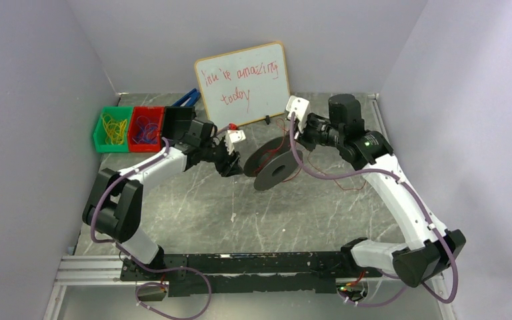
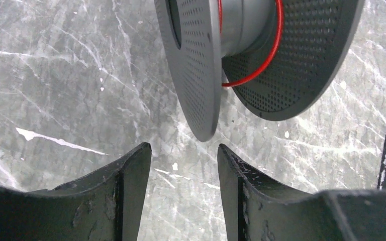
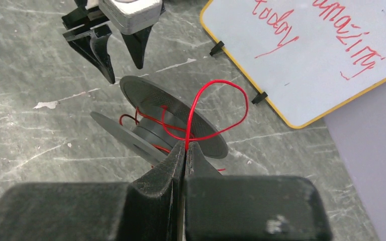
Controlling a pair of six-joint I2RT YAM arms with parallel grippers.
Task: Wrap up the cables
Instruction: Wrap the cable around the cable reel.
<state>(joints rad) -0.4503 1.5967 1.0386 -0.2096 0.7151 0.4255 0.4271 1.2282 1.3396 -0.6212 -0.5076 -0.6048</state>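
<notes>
You're early in the job, by my reading. Slack from the red cable (image 3: 187,131) trails loose on the table (image 1: 240,220) to the right of the black spool (image 1: 273,167), and only a few untidy turns sit on the hub, so most of the winding is left. The spool rests tilted in the middle of the table. Your right gripper (image 3: 185,148) is pinched fully closed on the cable just above the spool, at the foot of a tall loop that stands free in the air. Your left gripper (image 2: 183,150) stands roughly half open and holds nothing; it is lined up with the rim of one flange, close but not touching. Farther back, the whiteboard (image 1: 247,83) stands just behind the spool, near enough that a wide swing of the loop could catch it. The green bin (image 1: 100,141) and red bin (image 1: 137,143) sit far left, well apart from the work.
</notes>
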